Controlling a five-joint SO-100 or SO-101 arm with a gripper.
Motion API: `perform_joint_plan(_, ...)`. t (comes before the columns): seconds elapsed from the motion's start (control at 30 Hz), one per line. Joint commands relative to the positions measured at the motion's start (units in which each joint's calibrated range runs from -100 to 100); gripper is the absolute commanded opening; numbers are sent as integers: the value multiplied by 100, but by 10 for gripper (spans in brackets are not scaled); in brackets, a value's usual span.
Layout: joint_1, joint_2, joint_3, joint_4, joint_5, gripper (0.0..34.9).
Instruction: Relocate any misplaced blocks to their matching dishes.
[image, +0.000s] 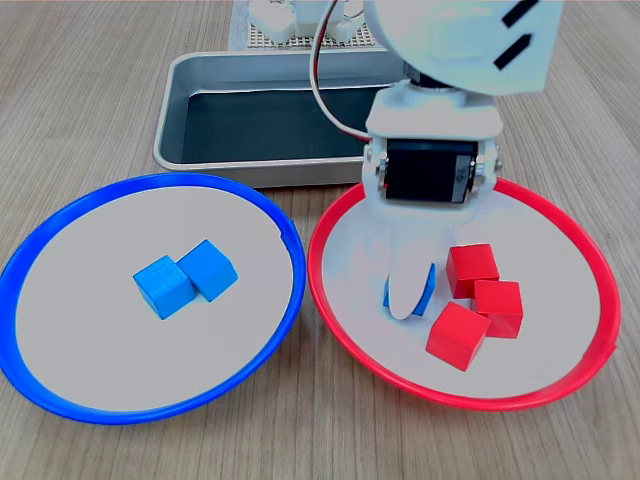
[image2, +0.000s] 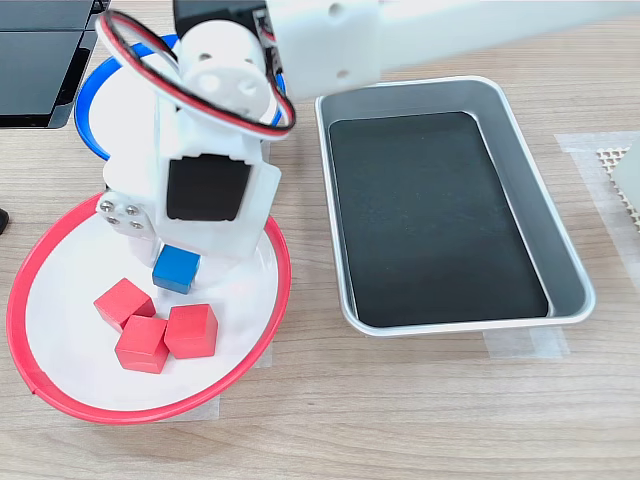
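Note:
One blue block (image2: 176, 269) lies in the red-rimmed dish (image: 565, 222), beside three red blocks (image: 472, 268) (image: 498, 306) (image: 458, 336). My gripper (image: 408, 296) is lowered onto this blue block. A white finger (image: 405, 262) covers the block's front in the first exterior view, so only its blue edges (image: 430, 285) show. The other finger is hidden, and I cannot tell whether the jaws are pressing on the block. The blue-rimmed dish (image: 60, 215) holds two blue blocks (image: 165, 286) (image: 211, 268) touching each other.
A rectangular grey metal tray (image: 200, 66) with a dark bottom stands behind the dishes, and right of the red-rimmed dish (image2: 30, 275) in the second exterior view. The arm's white body (image2: 205, 190) hangs over the red-rimmed dish. Bare wood lies in front.

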Motion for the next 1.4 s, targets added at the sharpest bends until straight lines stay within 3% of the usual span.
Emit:
perform_joint_plan(0.0,34,-702,86,-3,200,4)
perform_joint_plan(0.23,212,-1478,460,-20,987,4)
perform_joint_plan(0.63,1398,-1939,815,-441,1929,4)
perform_joint_plan(1.03,2161,-1717,1270,-763,2330,4)
perform_joint_plan(1.37,2198,-1188,887,-928,2335,4)
